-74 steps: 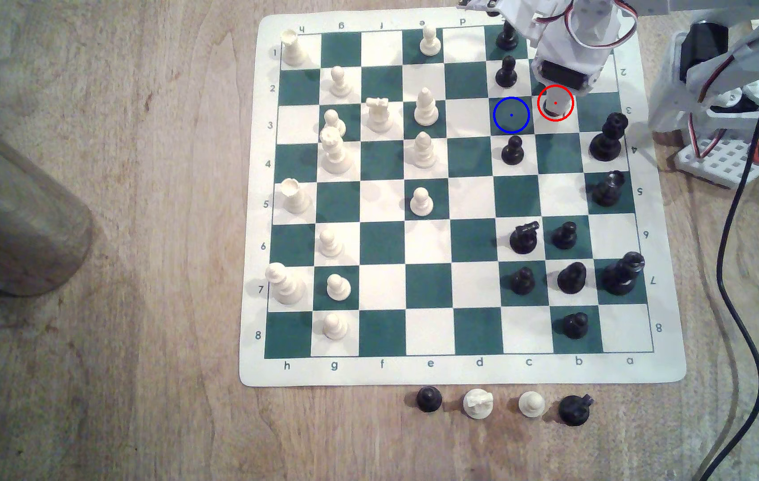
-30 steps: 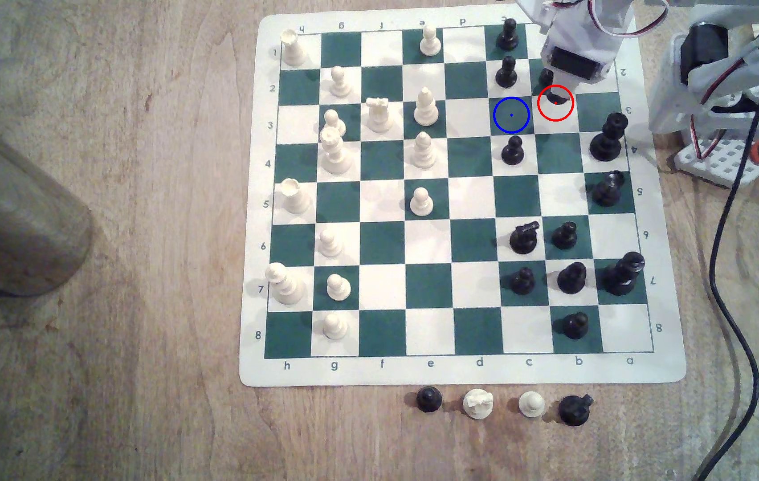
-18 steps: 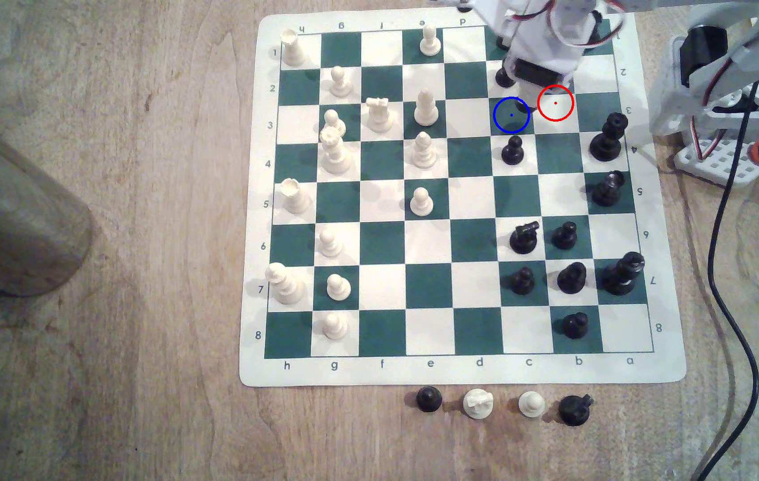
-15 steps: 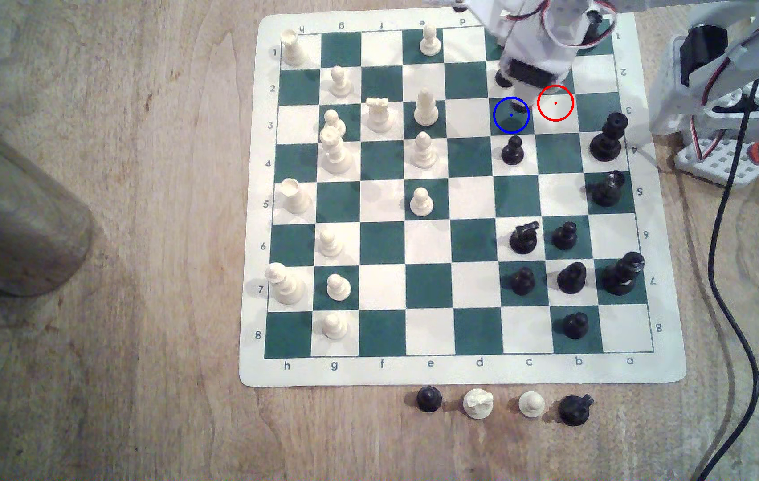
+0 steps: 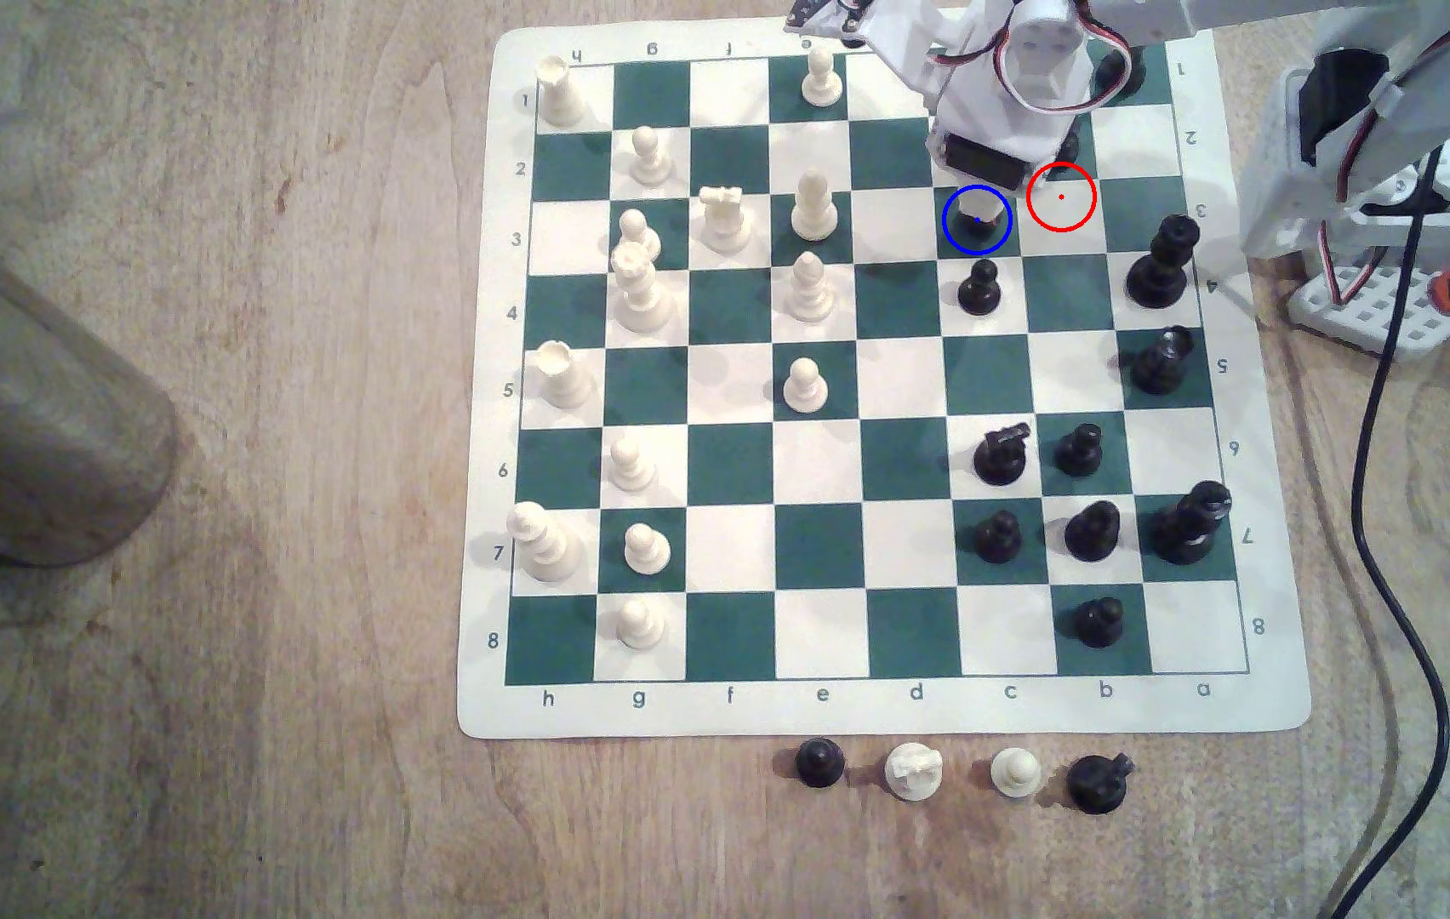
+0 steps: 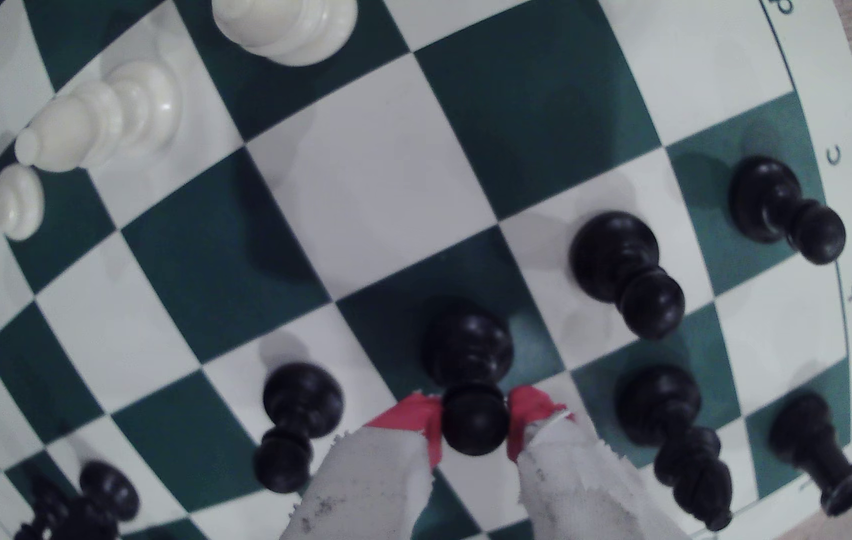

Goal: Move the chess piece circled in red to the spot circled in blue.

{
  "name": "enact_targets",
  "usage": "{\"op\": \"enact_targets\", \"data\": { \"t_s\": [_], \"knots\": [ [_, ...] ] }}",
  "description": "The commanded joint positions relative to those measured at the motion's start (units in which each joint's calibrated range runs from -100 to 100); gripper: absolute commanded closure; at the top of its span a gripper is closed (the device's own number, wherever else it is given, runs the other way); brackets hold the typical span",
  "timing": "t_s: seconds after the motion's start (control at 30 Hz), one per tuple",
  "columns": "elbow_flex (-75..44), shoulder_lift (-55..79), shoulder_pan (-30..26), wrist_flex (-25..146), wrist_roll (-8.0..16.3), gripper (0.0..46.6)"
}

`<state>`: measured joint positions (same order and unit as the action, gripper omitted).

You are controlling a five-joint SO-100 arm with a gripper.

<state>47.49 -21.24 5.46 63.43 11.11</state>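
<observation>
On the dark green square marked by the blue ring, the spot (image 5: 1001, 240), stands the chess piece (image 5: 980, 225), a glossy black pawn; the exterior view shows its base inside the ring, with the head hidden under the gripper (image 5: 976, 208). The wrist view shows the pawn (image 6: 468, 342) upright, base on the green square, and its ball head sitting between the two red-tipped fingers (image 6: 416, 418) of the gripper (image 6: 475, 423). Both tips touch the sides of the head, so the claw is pinching the pawn. White cloth-like wrapping covers the fingers behind the red tips.

The white square with the red ring (image 5: 1061, 197), just to the exterior view's right of the spot, carries no piece. A second black pawn (image 5: 979, 287) stands on the white square next below the spot in the exterior view, apart from the held pawn. The arm (image 5: 1013, 88) reaches over the top edge of the chessboard (image 5: 881, 707) from the exterior view's upper right. Cream-white pieces occupy the exterior view's left half of the board; the nearest, a white bishop (image 5: 812, 208), is well apart from the spot. Four captured pieces (image 5: 960, 773) line up on the wooden table (image 5: 217, 751) below the board
</observation>
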Motion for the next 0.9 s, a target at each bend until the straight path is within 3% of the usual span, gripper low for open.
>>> {"op": "enact_targets", "data": {
  "t_s": [0.0, 0.87],
  "knots": [
    [-4.70, -0.24, 0.06, -0.61, 0.10, 46.4],
    [-5.15, 1.38, -1.04, -1.67, 0.20, 46.4]
  ]
}}
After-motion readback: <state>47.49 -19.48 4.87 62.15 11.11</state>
